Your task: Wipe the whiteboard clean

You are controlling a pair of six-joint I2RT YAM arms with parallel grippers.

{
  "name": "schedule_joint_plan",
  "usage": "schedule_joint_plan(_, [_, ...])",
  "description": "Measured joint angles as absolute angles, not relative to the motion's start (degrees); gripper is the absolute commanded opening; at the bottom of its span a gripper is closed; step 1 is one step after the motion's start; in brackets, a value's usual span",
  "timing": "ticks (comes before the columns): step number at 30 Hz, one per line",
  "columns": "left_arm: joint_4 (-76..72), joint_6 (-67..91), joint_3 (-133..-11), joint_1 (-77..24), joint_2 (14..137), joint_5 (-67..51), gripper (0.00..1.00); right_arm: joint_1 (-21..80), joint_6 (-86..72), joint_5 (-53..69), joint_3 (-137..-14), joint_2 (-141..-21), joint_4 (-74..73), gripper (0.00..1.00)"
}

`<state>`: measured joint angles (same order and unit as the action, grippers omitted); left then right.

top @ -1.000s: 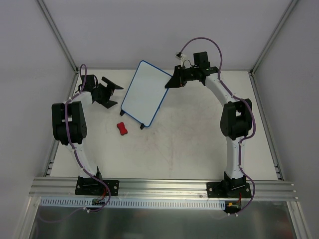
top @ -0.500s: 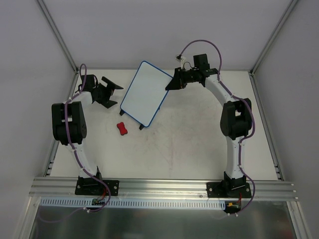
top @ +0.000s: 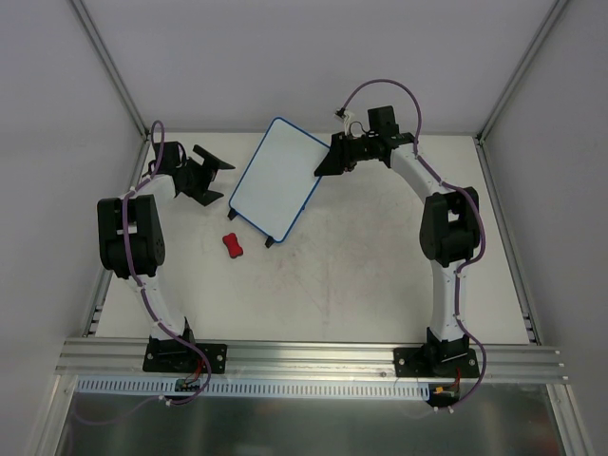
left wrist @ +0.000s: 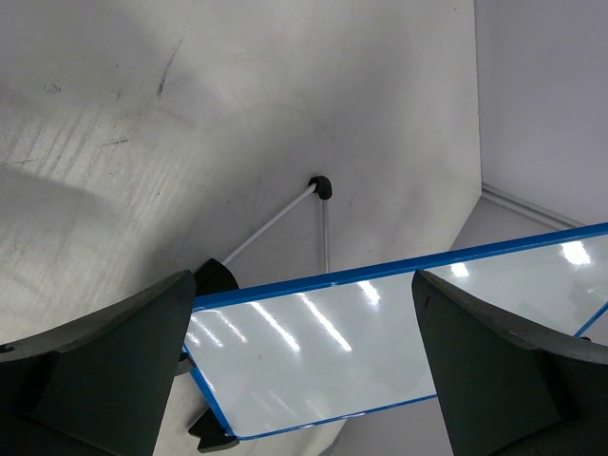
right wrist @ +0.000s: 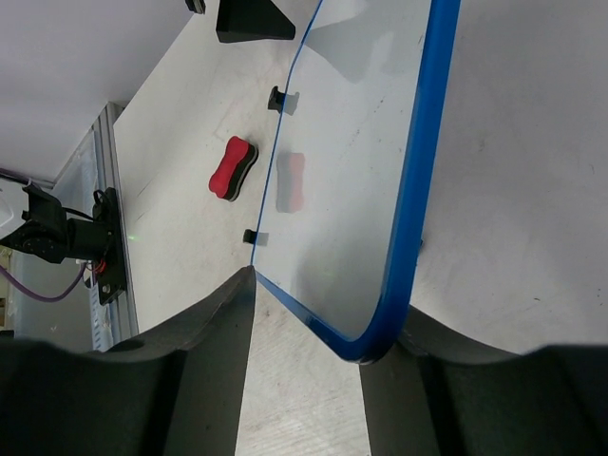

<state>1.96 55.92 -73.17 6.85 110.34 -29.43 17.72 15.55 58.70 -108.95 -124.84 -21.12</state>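
Whiteboard (right wrist: 361, 161) corner between right fingers (right wrist: 190, 370); red eraser (right wrist: 233, 168) beyond on table (right wrist: 171, 190).
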Motion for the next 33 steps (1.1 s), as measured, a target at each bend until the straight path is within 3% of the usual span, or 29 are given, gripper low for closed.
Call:
schedule_joint_plan(6, [2.0, 55.9, -73.1, 6.9, 110.3, -29.4, 0.99, 17.7, 15.6, 58.7, -108.9, -124.8, -21.1, 0.50])
schedule_joint_plan(13, [2.0, 55.9, -73.1, 6.9, 110.3, -29.4, 0.99, 17.7, 15.6, 58.7, -108.9, -124.8, -21.1, 0.63])
schedule_joint_plan(21, [1.9, 55.6, -73.0, 6.9, 110.3, -29.4, 0.99, 17.7, 15.7, 58.7, -108.9, -124.8, -21.1, 0.68])
schedule_joint_plan(27, [1.9, 55.2, -72.5, 6.9, 110.3, -29.4, 0.99, 17.7, 15.8, 58.3, -108.8, -124.8, -21.1, 0.86])
schedule_joint_plan(28, [2.0, 55.1, -72.5, 6.9, 110.3, -29.4, 0.99, 17.7, 15.8, 58.2, -108.8, -124.8, -21.1, 0.95])
schedule_joint_plan(33, [1.9, 54.9, -72.4, 6.9, 110.3, -29.4, 0.99, 17.7, 16.1, 57.4, -108.0, -124.8, -20.8, 0.99])
